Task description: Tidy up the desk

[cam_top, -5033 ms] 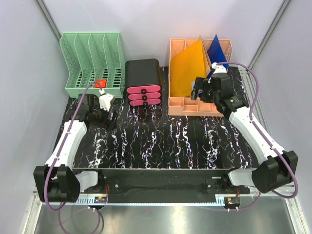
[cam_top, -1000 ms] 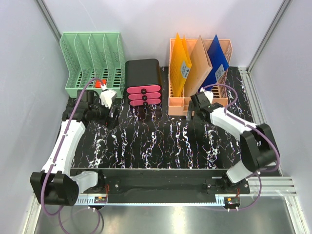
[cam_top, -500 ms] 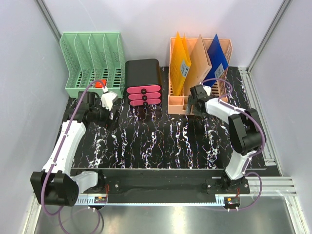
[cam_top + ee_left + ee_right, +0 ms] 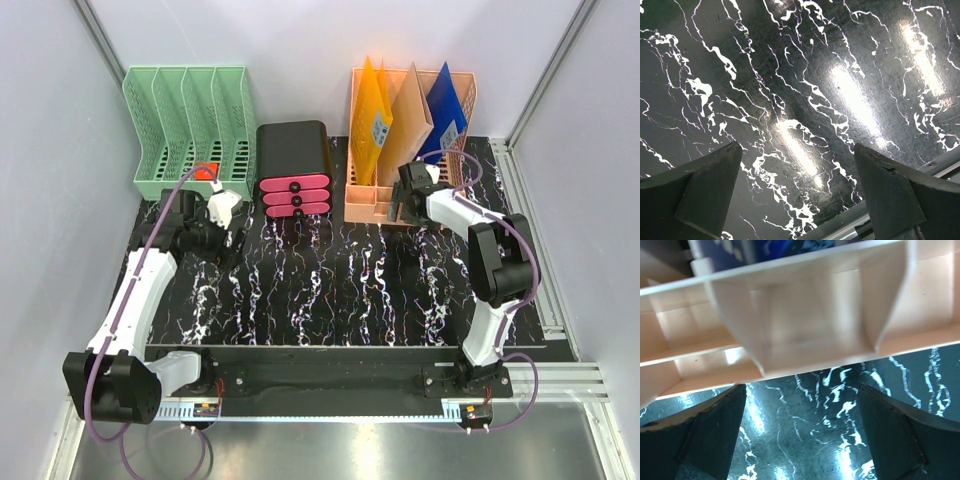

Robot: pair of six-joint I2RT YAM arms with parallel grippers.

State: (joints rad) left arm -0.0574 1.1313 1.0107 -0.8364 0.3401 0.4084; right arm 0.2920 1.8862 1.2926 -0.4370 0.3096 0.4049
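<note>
Looked largely done, with folders (image 4: 408, 115) upright in peach rack (image 4: 360, 211) on worktop (image 4: 330, 290); found left pincer (image 4: 796, 150) and right pincer (image 4: 802, 390) spread apart, empty.

Nothing legible anywhere; the label (image 4: 381, 129) on the yellow folder (image 4: 367, 108) is too small to read.

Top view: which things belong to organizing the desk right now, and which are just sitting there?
In the job, likely:
desk
peach file rack, right gripper open at its front
orange folder, tan folder, blue folder standing in it

Just sitting:
green file rack, small red item at its front
black drawer unit with pink drawers
left gripper, open over bare desk
</note>
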